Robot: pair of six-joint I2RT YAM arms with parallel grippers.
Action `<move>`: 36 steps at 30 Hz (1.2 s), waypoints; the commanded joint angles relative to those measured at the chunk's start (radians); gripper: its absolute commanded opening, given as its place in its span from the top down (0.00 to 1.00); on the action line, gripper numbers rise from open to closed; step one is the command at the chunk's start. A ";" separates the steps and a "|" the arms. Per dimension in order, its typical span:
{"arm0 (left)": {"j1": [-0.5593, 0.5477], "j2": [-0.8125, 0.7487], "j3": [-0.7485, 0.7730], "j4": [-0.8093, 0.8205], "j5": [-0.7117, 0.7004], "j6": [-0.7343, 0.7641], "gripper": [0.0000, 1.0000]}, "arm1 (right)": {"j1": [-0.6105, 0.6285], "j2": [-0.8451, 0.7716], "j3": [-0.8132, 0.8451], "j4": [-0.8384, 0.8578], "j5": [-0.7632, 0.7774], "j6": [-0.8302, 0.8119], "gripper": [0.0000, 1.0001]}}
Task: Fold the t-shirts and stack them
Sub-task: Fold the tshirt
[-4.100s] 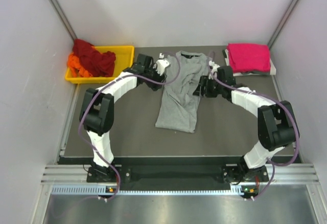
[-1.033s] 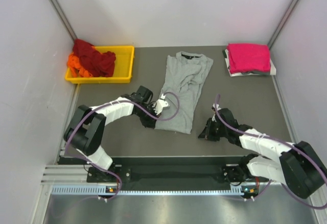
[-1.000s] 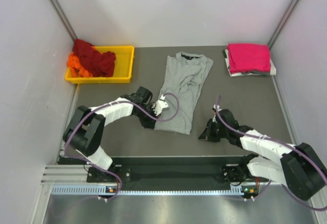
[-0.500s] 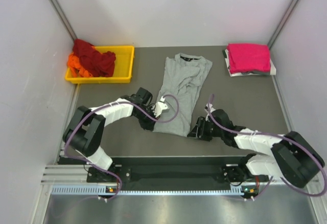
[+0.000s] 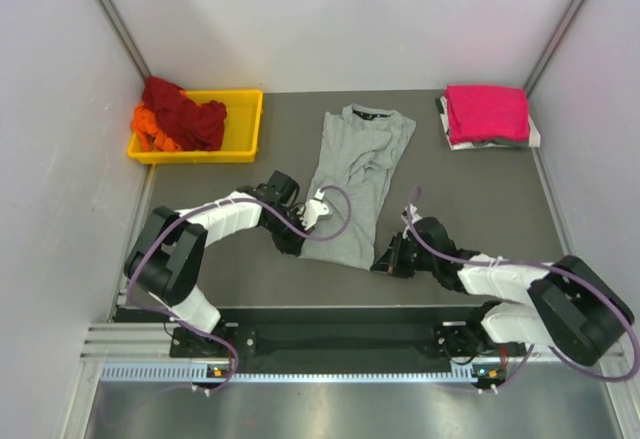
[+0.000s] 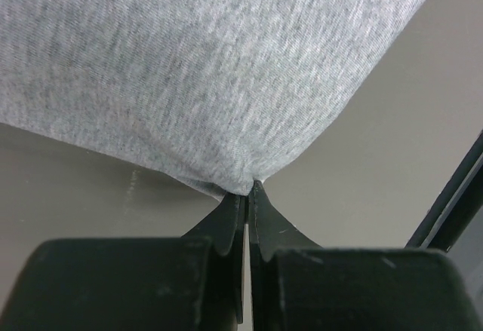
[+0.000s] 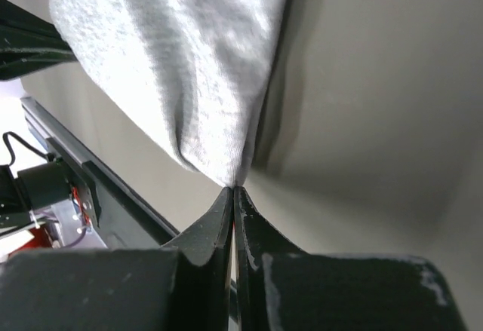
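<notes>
The grey t-shirt (image 5: 358, 169) is lying lengthwise in the middle of the table (image 5: 470, 199), with its dark collar toward the far wall and its hem toward the arms. The left gripper (image 6: 246, 195) is pinching the hem's left corner, jaws closed on the cloth. The right gripper (image 7: 232, 190) is clamping the right corner likewise. The folded pink t-shirt (image 5: 487, 111) is sitting at the far right. The yellow tray (image 5: 245, 129) at the far left is holding the dark red t-shirt (image 5: 180, 107) and the orange t-shirt (image 5: 150, 129), crumpled together.

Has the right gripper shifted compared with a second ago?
Yes. In the top view the right gripper slid left, closing the gap to the grey t-shirt, and now pinches its near hem corner.
</notes>
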 commanded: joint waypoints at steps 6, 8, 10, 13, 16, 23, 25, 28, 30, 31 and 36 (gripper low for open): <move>-0.001 -0.008 -0.001 -0.107 -0.038 0.122 1.00 | -0.005 -0.264 -0.088 -0.212 0.034 0.012 1.00; -0.002 -0.003 0.008 -0.118 -0.040 0.139 1.00 | -0.004 -0.307 -0.088 -0.247 0.036 0.004 1.00; -0.002 0.006 0.013 -0.144 -0.038 0.149 1.00 | -0.005 -0.319 -0.073 -0.258 0.036 -0.014 1.00; -0.002 0.001 0.019 -0.181 -0.025 0.162 1.00 | -0.005 -0.312 -0.051 -0.279 0.034 -0.036 1.00; -0.004 -0.019 0.022 -0.173 -0.017 0.154 0.78 | -0.005 -0.281 -0.042 -0.269 0.023 -0.051 1.00; -0.002 -0.140 0.077 -0.208 -0.104 0.162 0.43 | -0.004 -0.318 0.058 -0.414 0.065 -0.129 0.62; -0.005 -0.189 0.065 -0.198 -0.158 0.197 0.43 | -0.004 -0.341 0.073 -0.442 0.079 -0.105 0.54; -0.039 -0.305 0.010 -0.123 -0.199 0.240 0.41 | 0.001 -0.338 0.041 -0.367 0.068 -0.016 0.53; -0.129 -0.381 -0.039 -0.025 -0.228 0.281 0.39 | 0.013 -0.326 0.016 -0.288 0.069 0.024 0.52; -0.166 -0.399 -0.100 0.014 -0.280 0.306 0.38 | 0.018 -0.310 0.016 -0.277 0.074 0.029 0.51; -0.355 -0.456 -0.245 0.198 -0.374 0.404 0.30 | 0.033 -0.286 0.047 -0.243 0.071 0.003 0.50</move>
